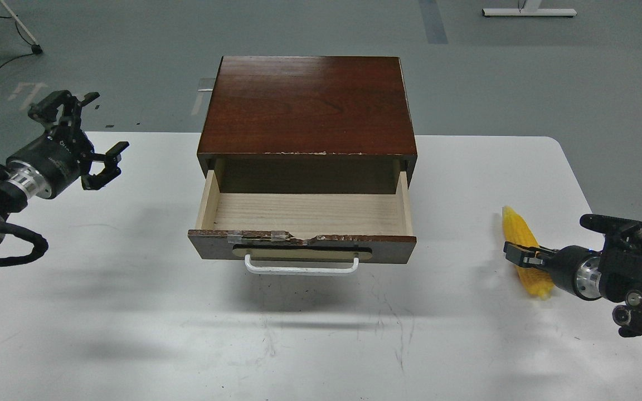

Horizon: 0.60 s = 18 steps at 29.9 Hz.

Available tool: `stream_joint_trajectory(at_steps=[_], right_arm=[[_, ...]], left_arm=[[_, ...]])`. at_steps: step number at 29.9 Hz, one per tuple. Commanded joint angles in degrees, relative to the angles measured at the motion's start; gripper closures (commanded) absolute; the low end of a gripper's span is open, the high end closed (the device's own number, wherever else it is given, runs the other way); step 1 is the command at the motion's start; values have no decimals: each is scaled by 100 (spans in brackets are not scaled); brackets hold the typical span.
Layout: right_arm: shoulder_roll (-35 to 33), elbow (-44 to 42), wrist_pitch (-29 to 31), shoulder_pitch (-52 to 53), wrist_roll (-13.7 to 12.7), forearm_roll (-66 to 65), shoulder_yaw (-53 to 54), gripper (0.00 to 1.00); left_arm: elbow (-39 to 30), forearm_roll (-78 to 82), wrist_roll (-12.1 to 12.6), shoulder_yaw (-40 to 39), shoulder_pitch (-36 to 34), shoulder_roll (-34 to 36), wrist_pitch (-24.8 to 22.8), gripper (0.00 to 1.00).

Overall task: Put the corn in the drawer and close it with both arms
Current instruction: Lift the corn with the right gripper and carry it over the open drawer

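The corn lies on the white table at the right, its tip pointing away from me and tilted a little to the left. My right gripper comes in from the right and lies across the corn's near half, touching it. It is dark and seen from the side, so its fingers cannot be told apart. The drawer is pulled open and empty, with its dark front and white handle facing me. My left gripper is open and empty, held above the table well left of the drawer.
The drawer sits in a dark-wood cabinet at the back middle of the table. The table's right edge runs to the right of the corn and beneath my right arm. Grey floor with cables and stand legs lies beyond the table.
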Motion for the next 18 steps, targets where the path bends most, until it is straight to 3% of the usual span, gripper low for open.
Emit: stream_joint_trajectory(at_steps=[1,6,11,15,18], right_arm=[[-16,1,47,228,-11,34,-75,100],[-200,1,47,1018,7,-53,-84,100],[-333,88,39,2758,77,-1001,-49,100],[87,833,39,4286,270,-2660,-22,100],[701,1369,47,4727,340,-3504,-109,100]], left_arm=[[0,9,0,1,-9,-18,16,2],[0,26,9,10,-18,-27,33,2],[0,35,9,10,-36,17,16,2],[0,35,9,10,-36,35,16,2],[0,35,9,10,-36,52,33,2]])
